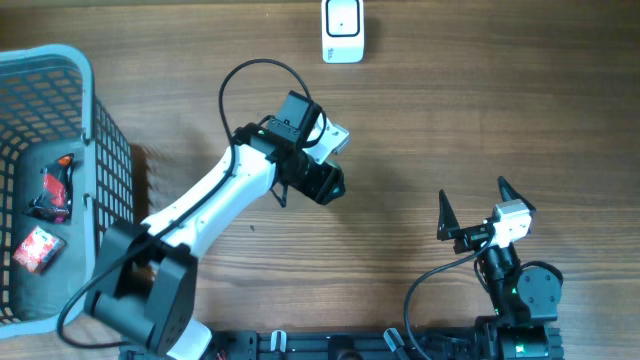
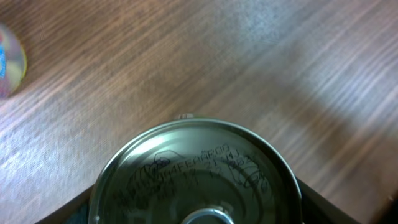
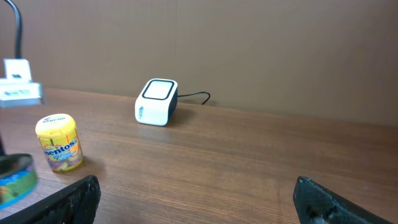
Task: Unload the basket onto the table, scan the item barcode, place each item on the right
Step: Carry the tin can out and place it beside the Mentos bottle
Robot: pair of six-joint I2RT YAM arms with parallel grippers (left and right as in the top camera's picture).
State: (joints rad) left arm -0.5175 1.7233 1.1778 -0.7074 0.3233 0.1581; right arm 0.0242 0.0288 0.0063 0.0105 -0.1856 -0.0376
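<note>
One tin can [image 2: 199, 168] is being clamped by its sides in the left gripper [image 1: 322, 182] near the middle of the wooden table [image 1: 450, 100], well apart from the white scanner [image 1: 343, 30] sitting at the far edge, while the right gripper [image 1: 472, 190] is hovering with jaws spread wide, gripping nothing.

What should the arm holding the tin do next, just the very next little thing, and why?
Probably set the can down on the table and let it go. The left gripper seems closed on the can, its lid and part of its coloured side show, no barcode is visible, and the scanner sits apart at the table's far edge.
</note>
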